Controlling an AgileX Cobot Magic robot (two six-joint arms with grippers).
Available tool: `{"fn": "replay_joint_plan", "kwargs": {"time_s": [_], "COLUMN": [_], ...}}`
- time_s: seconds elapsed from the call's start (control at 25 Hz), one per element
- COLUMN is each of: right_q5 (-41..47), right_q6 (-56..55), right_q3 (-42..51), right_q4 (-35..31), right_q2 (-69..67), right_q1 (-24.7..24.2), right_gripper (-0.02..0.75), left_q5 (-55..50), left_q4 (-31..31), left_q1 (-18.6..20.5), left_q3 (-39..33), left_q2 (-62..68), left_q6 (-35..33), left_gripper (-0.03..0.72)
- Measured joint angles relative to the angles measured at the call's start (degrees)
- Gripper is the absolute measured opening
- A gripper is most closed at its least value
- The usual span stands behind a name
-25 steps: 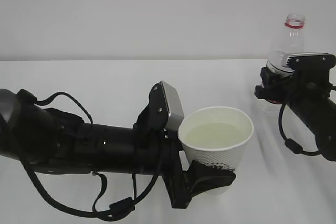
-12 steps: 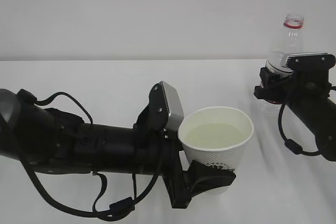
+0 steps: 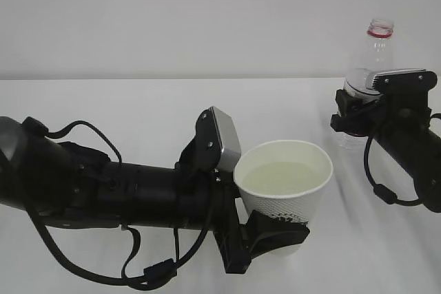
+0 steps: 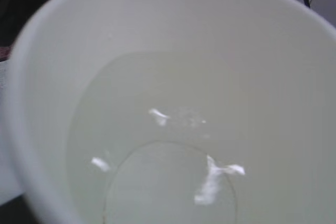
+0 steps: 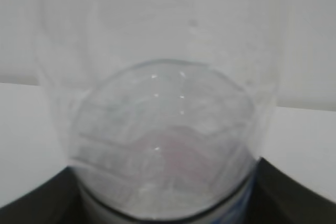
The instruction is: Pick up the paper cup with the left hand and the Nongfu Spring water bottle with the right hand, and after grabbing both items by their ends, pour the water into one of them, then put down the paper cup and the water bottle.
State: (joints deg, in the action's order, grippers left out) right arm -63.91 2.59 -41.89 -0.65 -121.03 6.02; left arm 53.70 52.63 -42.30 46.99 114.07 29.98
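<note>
The white paper cup (image 3: pixel 293 206) stands upright at front centre, with my left gripper (image 3: pixel 274 233) shut on its lower part. Pale water (image 3: pixel 282 173) fills much of it. In the left wrist view I look straight down into the paper cup (image 4: pixel 210 30) at the water (image 4: pixel 168 177), and the jaws are hidden. The clear, capless Nongfu Spring water bottle (image 3: pixel 376 53) is upright at the far right with my right gripper (image 3: pixel 360 112) closed around its labelled middle. In the right wrist view the bottle (image 5: pixel 163 93) fills the frame between dark fingers (image 5: pixel 299 195).
The white table (image 3: pixel 138 108) runs back to a plain white wall. My left arm with its grey plate (image 3: pixel 226 135) and looping cables (image 3: pixel 83 135) lies across the front left. The right arm and its cable (image 3: pixel 379 184) come in from the right edge.
The right gripper and the bottle have shifted slightly left together. The left arm and the cup have not moved.
</note>
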Motion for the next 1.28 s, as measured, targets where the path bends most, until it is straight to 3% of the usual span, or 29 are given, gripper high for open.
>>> {"fn": "replay_joint_plan", "kwargs": {"time_s": [0.48, 0.8, 1.28], "right_q5": [0.0, -0.91, -0.95], "right_q6": [0.0, 0.0, 0.0], "right_q3": [0.0, 0.0, 0.0], "right_q4": [0.09, 0.09, 1.31], "right_q2": [0.0, 0.0, 0.0], "right_q1": [0.0, 0.0, 0.0], "right_gripper": [0.491, 0.613, 0.622], "left_q5": [0.0, 0.0, -0.03], "left_q4": [0.0, 0.0, 0.0], "left_q1": [0.0, 0.0, 0.0], "left_q3": [0.0, 0.0, 0.0], "left_q2": [0.0, 0.0, 0.0], "left_q6": [0.0, 0.0, 0.0], "left_gripper": [0.537, 0.537, 0.537]}}
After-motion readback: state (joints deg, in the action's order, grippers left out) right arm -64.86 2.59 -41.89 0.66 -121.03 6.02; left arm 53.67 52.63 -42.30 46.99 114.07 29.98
